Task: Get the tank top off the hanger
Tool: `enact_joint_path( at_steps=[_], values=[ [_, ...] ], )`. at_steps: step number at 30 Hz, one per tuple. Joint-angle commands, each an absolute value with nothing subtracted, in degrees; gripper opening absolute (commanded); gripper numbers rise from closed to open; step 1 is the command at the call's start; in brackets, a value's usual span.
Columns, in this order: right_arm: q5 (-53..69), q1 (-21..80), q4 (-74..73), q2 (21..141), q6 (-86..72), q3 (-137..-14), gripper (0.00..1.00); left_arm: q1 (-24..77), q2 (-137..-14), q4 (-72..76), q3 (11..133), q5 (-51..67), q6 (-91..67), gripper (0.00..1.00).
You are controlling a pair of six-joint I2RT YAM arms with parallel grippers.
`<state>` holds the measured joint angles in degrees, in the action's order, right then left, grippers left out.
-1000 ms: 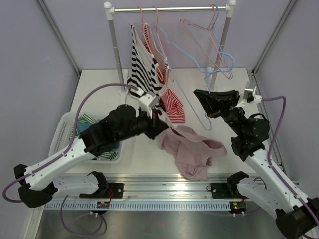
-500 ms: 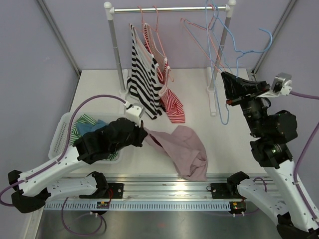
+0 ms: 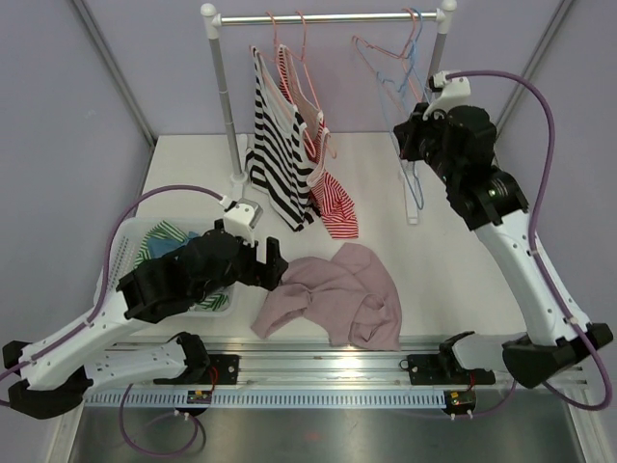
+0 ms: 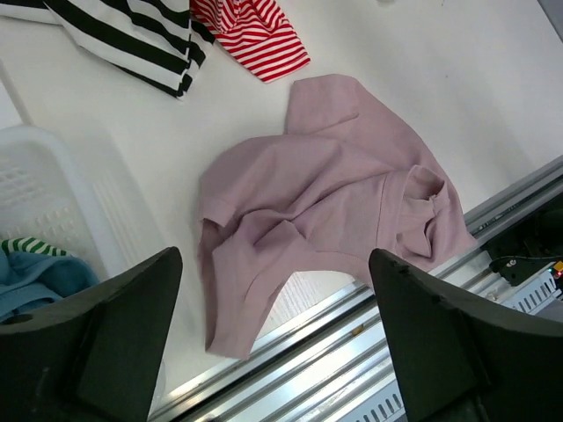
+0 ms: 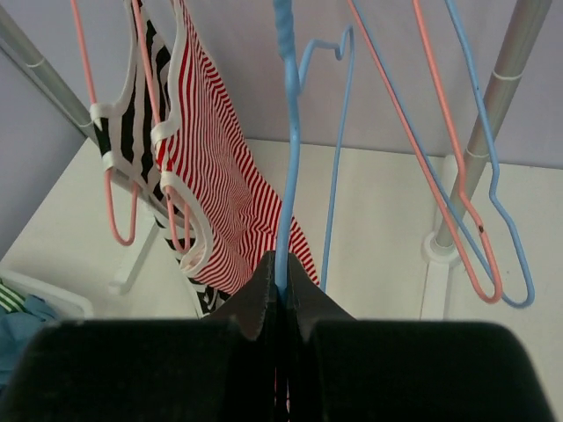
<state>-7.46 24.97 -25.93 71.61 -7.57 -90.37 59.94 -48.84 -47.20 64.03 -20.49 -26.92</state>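
Pink tank top (image 3: 333,294) off its hanger, crumpled on table (image 3: 183,174) at near centre. Left gripper (image 4: 273,308) spread wide above it, holding nothing. Right gripper (image 5: 280,294) pinching bare blue hanger (image 5: 288,176), raised far right beside rail (image 3: 328,16), likely for rehanging.

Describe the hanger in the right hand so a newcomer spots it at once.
Find the clothes rail at the table's back. Near its right post, the right hand is shut on a bare blue hanger. Neighbouring bare hangers are ungripped; the striped tops' hangers are pink.
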Motion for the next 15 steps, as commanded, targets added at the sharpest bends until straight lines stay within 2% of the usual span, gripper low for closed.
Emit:
enact_joint_path(
  at_steps=[1, 2, 9, 15],
  values=[
    [-4.41, 21.2, -27.16, 75.75, -5.89, -100.09, 0.0, 60.03, -45.53, -49.83, 65.92, -21.7, -26.63, 0.94],
    [-1.35, 19.96, -27.59, 79.07, -6.41, -101.93, 0.0, 60.03, -44.66, -50.36, 65.57, -21.88, -26.54, 0.99],
    [7.02, 14.59, -31.89, 92.8, -7.29, -119.76, 0.0, 59.94, -37.27, -55.28, 61.0, -26.1, -26.28, 0.99],
    [11.42, 13.71, -32.08, 100.28, -9.04, -128.57, 0.0, 60.03, -30.94, -53.09, 54.59, -28.56, -26.27, 0.99]
  ],
)
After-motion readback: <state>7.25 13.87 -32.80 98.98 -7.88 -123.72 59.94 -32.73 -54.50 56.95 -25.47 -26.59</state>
